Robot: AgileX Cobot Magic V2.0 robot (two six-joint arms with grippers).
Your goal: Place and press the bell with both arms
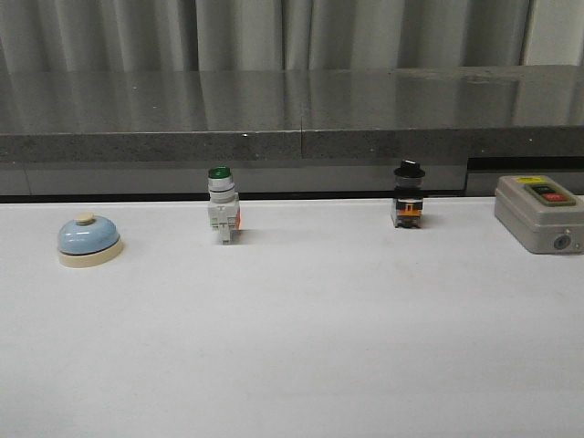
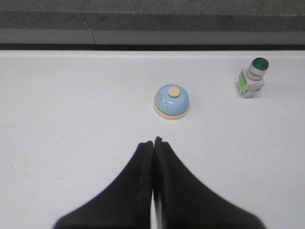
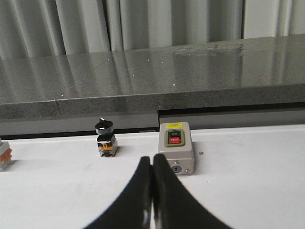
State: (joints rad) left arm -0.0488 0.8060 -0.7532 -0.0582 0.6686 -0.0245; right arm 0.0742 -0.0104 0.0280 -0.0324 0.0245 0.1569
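Note:
The light-blue bell [image 1: 88,239] with cream base and knob stands on the white table at the far left. It also shows in the left wrist view [image 2: 171,101], a short way beyond my left gripper [image 2: 153,142], which is shut and empty above the table. My right gripper [image 3: 152,159] is shut and empty, hovering in front of the grey on/off switch box [image 3: 175,148]. Neither arm shows in the front view.
A green-capped white push-button switch [image 1: 222,204] stands mid-left on the white table [image 1: 301,338] and a black-capped switch [image 1: 408,195] mid-right. The grey switch box [image 1: 540,213] sits at the far right. A dark grey stone ledge [image 1: 292,114] runs along the table's back edge.

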